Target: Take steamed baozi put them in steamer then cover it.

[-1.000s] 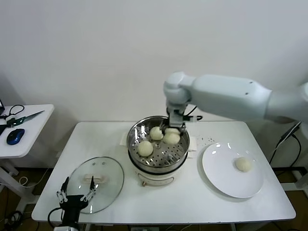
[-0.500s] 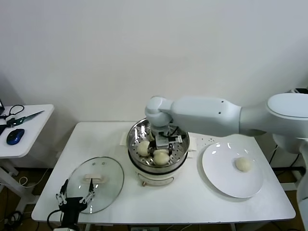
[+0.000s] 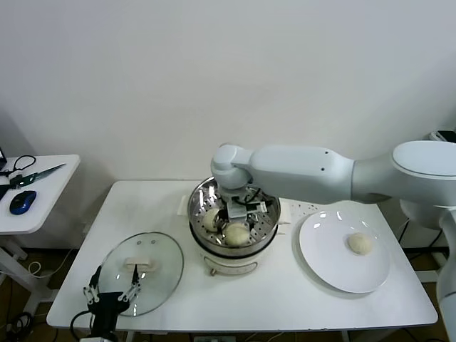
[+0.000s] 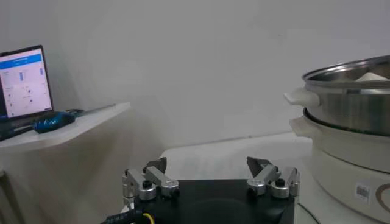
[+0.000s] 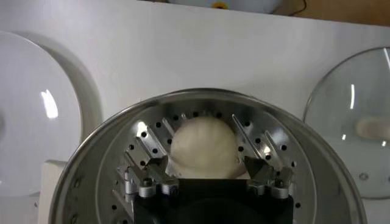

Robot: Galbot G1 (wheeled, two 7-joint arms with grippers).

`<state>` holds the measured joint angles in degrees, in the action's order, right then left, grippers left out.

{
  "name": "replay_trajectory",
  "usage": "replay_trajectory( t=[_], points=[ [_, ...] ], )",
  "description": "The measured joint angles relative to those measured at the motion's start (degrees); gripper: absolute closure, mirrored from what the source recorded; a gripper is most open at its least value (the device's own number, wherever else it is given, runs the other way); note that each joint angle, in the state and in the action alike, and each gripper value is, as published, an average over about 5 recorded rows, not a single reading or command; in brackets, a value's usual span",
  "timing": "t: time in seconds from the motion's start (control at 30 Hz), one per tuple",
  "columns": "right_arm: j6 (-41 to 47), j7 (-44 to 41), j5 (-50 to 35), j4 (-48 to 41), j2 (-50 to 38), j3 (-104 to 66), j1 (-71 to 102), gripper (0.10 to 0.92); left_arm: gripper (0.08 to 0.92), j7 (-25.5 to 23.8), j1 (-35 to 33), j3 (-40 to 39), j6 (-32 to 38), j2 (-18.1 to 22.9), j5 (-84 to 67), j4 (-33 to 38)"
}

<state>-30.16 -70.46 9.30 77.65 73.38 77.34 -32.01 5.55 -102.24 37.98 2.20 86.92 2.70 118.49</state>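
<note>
1. Our right tool (image 5: 207, 169) hangs low inside the round shiny stainless-steel steamer (image 3: 201, 197), which stands on its white electric base at the middle of the white worktop (image 3: 285, 299).
2. In the right wrist view its jaws stand spread to either side of a smooth cream-white baozi (image 5: 205, 148) that rests on the perforated tray. We see gaps between the pads and the dough, so we read the tool as released, the bun set down.
3. From the head view, one more bun (image 3: 211, 219) shows in the steamer beside the tool; our arm hides part of the tray, so we cannot count all that lie there.
4. One small pale bun (image 3: 360, 244) waits on the flat white plate (image 3: 324, 263), to the right of the steamer, near enough for the same arm to fetch it. We judge that this one still has to go in.
5. The round clear glass cover (image 3: 162, 274) with its white handle lies flat on the worktop to the left of the steamer, kept out of the loading path.
6. Our left tool (image 3: 112, 291) is parked at the near edge beside the cover, jaws wide and empty, presumably placed to lift it once loading ends.
</note>
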Motion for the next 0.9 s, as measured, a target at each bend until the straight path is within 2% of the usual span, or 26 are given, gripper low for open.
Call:
replay_trajectory(
  t=[0.23,0.67,0.9],
  points=[
    [3.9,2.7,-3.3,-0.2,-4.7,0.8,-3.9,0.203,0.177,0.0,0.3,-0.3,0.0,0.0,0.5,0.2],
    [27.0,7.7,-20.5,-1.3,-21.6,4.4,-9.0,0.203,0.177,0.0,0.5,-0.6,-0.1,-0.6,0.7,0.5],
    [33.3,7.4,-20.8,-3.0,-31.7,-0.9,-1.5,0.203,0.177,-0.1,0.5,0.0,-0.2,-0.8,0.6,1.2]
  ],
)
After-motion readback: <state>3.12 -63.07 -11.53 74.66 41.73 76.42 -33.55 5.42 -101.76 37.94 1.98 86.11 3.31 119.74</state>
